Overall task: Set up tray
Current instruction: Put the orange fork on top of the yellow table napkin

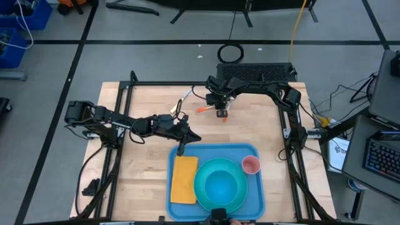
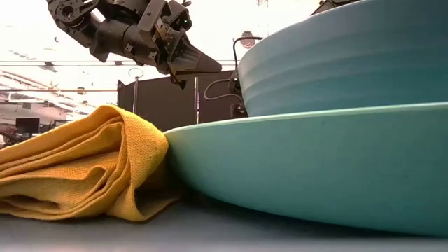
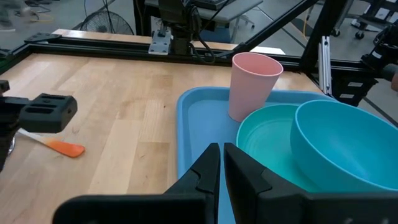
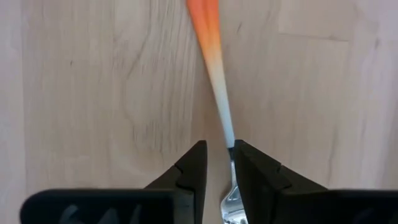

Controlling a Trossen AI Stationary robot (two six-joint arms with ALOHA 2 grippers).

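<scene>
Right gripper sits low over the far-centre of the bare wooden table, fingers narrowed around the neck of an orange-handled metal utensil lying flat on the wood; whether the pads actually touch it, can't tell, and the head looks like a fork but is mostly hidden. Left gripper hovers at the far-left corner of the tray, fingers nearly together, nothing between them. Large flat blue plastic tray with raised rim is at the near-centre of the table. On it, biggest first: round turquoise plate in the middle with a turquoise bowl nested in it, folded yellow-orange cloth napkin along the left side touching the plate's edge, pink plastic cup upright at the far-right corner. Progress looks late-stage: plate, bowl, napkin and cup are placed, cutlery is not. Likely remaining: lift the utensil off the wood and carry it to the tray, probably by the napkin.
</scene>
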